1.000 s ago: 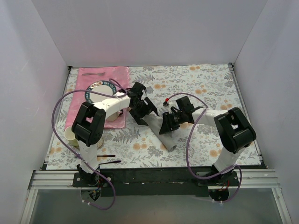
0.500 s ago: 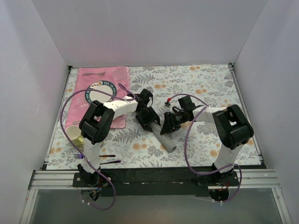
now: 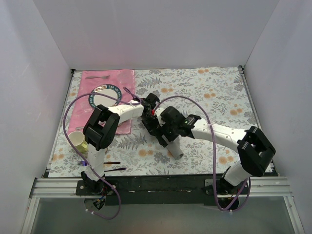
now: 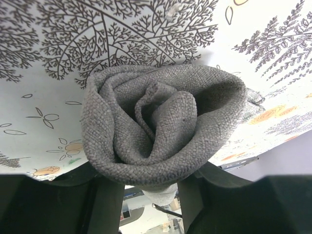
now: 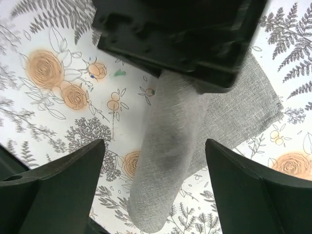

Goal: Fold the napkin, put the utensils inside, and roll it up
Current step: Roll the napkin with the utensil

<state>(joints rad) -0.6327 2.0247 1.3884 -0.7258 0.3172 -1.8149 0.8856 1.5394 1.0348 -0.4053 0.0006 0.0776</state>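
The grey napkin [image 3: 174, 146] lies rolled into a tube on the flowered table, running from the middle toward the front. My left gripper [image 3: 155, 124] is at the roll's far end. In the left wrist view the spiral end of the napkin [image 4: 161, 117] sits between my left gripper [image 4: 151, 183] fingers, which close on its underside. My right gripper [image 3: 169, 131] hovers over the roll's middle, right beside the left one. In the right wrist view my right gripper [image 5: 156, 165] is open, its fingers wide on either side of the napkin [image 5: 170, 146]. No orange-tan utensil shows.
A pink placemat [image 3: 117, 80] with a round plate [image 3: 102, 97] lies at the back left. A pale cup [image 3: 75, 140] stands at the left edge. A purple-handled fork [image 3: 82, 163] and a thin black utensil [image 3: 114, 169] lie near the front left edge. White walls enclose the table.
My left gripper moved down onto the roll's far end and closed in. My right arm stretched left, bringing its gripper over the roll next to the left one.
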